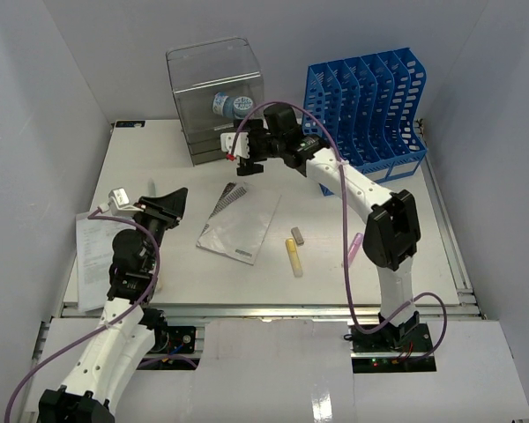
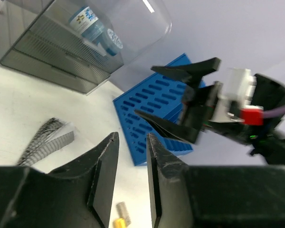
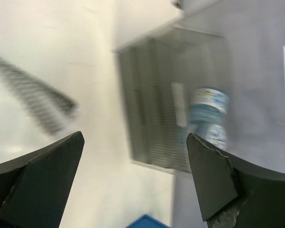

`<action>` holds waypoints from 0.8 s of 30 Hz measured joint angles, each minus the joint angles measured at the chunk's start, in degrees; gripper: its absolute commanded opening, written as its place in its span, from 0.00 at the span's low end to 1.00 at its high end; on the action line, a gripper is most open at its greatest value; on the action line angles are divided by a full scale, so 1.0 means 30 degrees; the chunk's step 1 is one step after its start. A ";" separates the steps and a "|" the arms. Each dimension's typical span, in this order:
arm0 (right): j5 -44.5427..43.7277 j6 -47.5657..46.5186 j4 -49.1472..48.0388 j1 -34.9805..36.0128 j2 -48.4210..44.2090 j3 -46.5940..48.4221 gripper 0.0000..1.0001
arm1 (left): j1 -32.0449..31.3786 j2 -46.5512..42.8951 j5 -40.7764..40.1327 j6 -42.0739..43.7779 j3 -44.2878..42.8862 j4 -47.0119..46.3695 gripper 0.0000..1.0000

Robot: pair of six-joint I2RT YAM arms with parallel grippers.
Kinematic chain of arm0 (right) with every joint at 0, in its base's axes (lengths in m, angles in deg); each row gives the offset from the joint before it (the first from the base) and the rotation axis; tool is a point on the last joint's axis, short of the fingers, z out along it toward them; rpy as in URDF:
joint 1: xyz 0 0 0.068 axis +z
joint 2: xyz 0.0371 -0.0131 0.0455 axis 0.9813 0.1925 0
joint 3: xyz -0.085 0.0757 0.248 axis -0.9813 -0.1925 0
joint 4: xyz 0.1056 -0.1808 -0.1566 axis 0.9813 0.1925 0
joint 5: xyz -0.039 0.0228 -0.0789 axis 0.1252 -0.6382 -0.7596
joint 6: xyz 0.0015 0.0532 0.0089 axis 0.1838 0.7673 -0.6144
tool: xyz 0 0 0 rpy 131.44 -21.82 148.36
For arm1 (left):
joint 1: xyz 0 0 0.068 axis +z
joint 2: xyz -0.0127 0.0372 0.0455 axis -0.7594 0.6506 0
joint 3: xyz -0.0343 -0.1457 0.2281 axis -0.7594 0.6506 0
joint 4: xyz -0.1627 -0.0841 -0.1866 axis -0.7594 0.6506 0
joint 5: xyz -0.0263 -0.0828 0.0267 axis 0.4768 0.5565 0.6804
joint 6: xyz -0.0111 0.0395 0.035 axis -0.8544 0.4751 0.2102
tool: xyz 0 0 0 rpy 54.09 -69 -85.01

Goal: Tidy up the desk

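Observation:
The desk (image 1: 150,167) is a wide white tabletop. My left gripper (image 1: 172,203) hovers over its left part, jaws a narrow gap apart and empty; in the left wrist view (image 2: 132,137) nothing is between them. My right gripper (image 1: 245,160) is wide open and empty, above the desk just in front of the clear drawer box (image 1: 216,97). In the right wrist view (image 3: 135,137) it faces the blurred box (image 3: 156,118). It also shows in the left wrist view (image 2: 145,90).
A blue-white bottle (image 1: 232,106) sits in the box. A blue file rack (image 1: 370,106) stands back right. A grey booklet (image 1: 240,229), striped item (image 1: 229,196), grey eraser (image 1: 296,234), yellow marker (image 1: 294,257), pink pen (image 1: 356,247) and paper sheet (image 1: 97,256) lie about.

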 measured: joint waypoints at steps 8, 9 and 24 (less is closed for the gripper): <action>0.3761 0.3876 0.7203 0.0055 -0.4216 -0.4803 0.88 | 0.0000 0.2288 0.1902 -0.0567 0.1687 -0.3252 0.58; 0.4270 0.4679 0.7590 -0.0262 -0.4906 -0.5610 0.90 | 0.0000 0.3534 0.2347 -0.0851 0.1673 -0.4185 0.61; 1.0702 0.9408 0.6935 -0.5983 -1.4378 -1.4560 0.97 | 0.0080 2.4065 0.5459 -0.6728 -0.7212 -1.5614 0.94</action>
